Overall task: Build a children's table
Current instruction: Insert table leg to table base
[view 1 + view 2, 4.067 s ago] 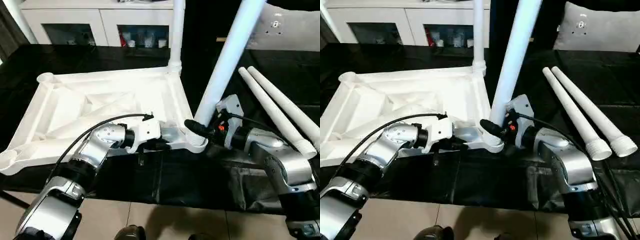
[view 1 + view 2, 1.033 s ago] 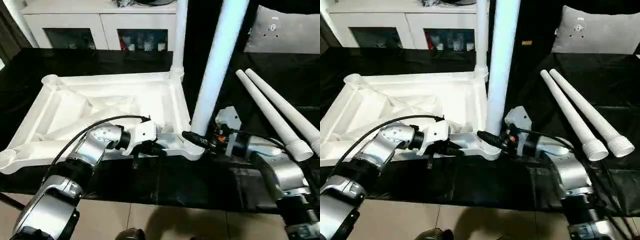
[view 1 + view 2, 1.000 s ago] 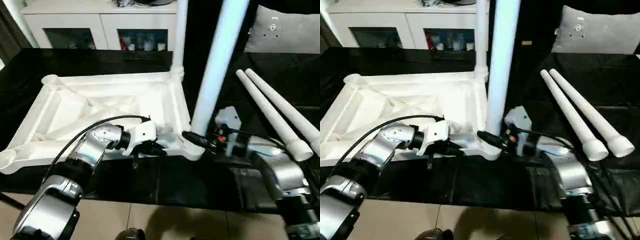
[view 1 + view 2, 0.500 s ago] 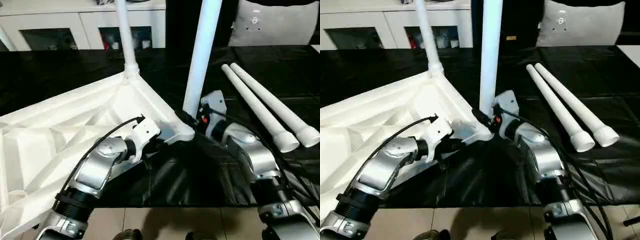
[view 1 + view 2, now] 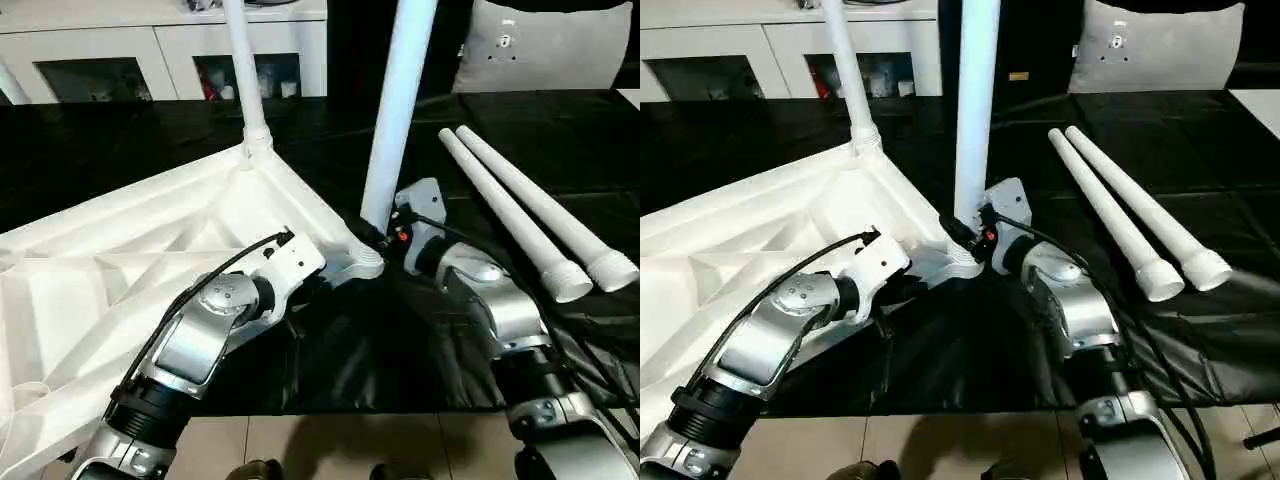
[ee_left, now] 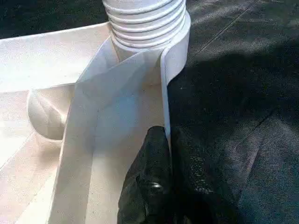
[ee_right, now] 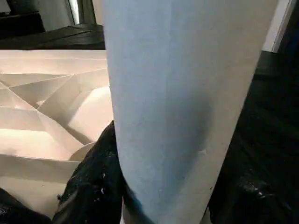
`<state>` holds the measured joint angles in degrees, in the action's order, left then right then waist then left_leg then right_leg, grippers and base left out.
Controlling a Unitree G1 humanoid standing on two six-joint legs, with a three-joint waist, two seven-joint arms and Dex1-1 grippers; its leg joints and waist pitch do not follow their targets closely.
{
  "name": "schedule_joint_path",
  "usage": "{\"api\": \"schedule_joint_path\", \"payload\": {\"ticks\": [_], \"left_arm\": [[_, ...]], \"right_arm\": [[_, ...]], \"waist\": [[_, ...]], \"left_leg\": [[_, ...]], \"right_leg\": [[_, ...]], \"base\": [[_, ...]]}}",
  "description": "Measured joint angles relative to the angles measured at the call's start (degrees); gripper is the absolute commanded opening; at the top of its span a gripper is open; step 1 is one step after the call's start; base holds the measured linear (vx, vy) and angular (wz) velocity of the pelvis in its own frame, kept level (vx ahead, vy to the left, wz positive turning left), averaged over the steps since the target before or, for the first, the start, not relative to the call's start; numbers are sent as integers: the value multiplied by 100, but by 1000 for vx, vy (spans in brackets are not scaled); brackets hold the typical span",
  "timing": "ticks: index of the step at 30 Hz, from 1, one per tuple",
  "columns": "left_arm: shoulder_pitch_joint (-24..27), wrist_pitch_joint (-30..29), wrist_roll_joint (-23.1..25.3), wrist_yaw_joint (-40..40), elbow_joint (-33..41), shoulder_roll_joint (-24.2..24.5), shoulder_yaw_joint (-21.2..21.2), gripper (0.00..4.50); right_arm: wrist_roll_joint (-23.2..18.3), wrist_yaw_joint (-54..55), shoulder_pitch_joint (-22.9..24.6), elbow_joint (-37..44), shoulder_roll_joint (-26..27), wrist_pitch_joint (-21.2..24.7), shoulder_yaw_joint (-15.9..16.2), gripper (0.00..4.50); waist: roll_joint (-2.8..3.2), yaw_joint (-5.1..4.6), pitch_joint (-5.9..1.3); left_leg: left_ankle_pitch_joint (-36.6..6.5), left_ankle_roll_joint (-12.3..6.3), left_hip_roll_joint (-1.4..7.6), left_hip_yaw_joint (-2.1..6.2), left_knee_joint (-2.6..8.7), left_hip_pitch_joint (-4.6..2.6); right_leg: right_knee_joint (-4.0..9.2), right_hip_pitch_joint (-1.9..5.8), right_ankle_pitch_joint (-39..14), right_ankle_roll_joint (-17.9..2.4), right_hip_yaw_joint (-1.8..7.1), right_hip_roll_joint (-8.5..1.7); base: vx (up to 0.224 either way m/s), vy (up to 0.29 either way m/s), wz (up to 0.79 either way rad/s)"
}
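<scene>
Tabletop (image 5: 150,250) lies inverted on bench (image 5: 620,130), ribs up. Two legs stand in corner sockets: far leg (image 5: 240,60) at approx. 11 o'clock from near leg (image 5: 395,110). Two spare legs (image 5: 520,215) lie flat at 3 o'clock, long axes running 11-to-5, well apart from both arms; right arm is nearer them.

R gripper (image 7: 154,205) clamped round near leg just above its socket, leg axis upright. L gripper (image 6: 168,154) pinched together on tabletop's rim wall, just beside same socket.

L wrist view shows leg's threaded collar (image 6: 142,21) partly exposed above socket, prob. not fully seated; head views don't resolve this.
</scene>
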<state>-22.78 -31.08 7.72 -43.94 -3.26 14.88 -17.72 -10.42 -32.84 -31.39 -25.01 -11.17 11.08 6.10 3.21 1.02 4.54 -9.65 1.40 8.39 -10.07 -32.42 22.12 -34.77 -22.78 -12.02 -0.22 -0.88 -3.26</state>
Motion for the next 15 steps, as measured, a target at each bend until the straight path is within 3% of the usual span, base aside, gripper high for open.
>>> {"api": "schedule_joint_path", "payload": {"ticks": [2,6,15], "left_arm": [[0,6,-4,7,1,6,-18,0],[0,17,-32,1,93,14,-111,0],[-38,124,-103,-56,95,57,-156,0]], "right_arm": [[-14,25,-7,-88,51,1,-18,258],[-19,86,-12,-296,57,68,-64,292],[-46,-37,164,-506,-35,-26,-102,375]], "waist": [[0,0,0],[5,88,3],[26,158,14]], "left_leg": [[0,0,0,0,-1,1],[0,0,0,-1,1,11],[-1,-3,0,-4,7,47]], "right_leg": [[0,-1,0,0,0,-1],[10,-3,18,-30,-1,-2],[62,-7,29,-41,-10,-3]], "base": [[0,0,0],[0,0,0],[0,0,0]]}}
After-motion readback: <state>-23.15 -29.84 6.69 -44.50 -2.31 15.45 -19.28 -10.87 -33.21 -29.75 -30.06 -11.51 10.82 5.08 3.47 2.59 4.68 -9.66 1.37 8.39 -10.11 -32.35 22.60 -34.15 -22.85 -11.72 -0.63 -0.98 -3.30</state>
